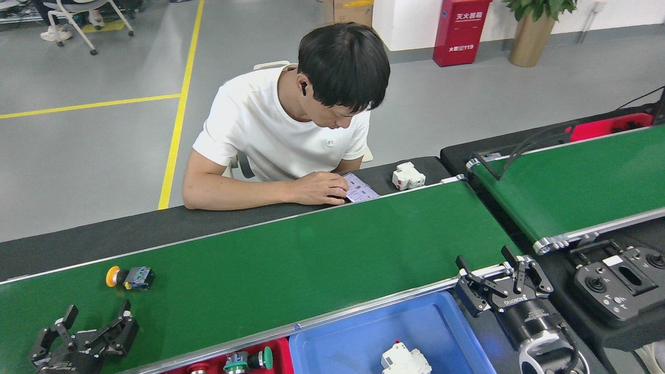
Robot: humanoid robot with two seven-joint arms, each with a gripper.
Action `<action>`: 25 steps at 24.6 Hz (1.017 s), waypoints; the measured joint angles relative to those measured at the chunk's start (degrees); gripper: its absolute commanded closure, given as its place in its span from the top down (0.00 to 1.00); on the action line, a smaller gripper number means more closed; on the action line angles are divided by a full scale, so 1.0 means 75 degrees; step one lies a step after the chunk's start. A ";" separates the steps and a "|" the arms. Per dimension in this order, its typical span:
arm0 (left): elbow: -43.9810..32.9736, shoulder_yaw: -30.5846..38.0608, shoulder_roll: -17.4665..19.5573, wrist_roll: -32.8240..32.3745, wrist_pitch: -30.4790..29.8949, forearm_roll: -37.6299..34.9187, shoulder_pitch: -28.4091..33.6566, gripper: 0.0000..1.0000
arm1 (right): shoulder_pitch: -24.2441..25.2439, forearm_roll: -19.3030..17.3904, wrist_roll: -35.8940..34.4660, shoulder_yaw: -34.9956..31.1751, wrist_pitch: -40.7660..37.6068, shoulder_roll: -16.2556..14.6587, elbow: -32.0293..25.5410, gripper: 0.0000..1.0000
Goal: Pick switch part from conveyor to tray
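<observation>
Left hand [96, 317] wide open, empty, near switch part [130, 277] on conveyor [311, 259]

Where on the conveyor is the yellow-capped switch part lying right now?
In the head view, the switch part lies on its side at the far left of the conveyor, near the belt's far edge, just beyond the open left gripper.

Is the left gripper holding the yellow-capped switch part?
No. The left gripper is open and empty over the conveyor, with the switch part lying apart from it.
</observation>
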 measured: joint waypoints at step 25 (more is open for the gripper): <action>0.2354 -0.0307 0.1789 0.0119 -0.0244 0.0131 -0.1090 0.00 | -0.0641 0.0001 0.0002 0.0903 -0.0024 0.0297 0.0499 0.98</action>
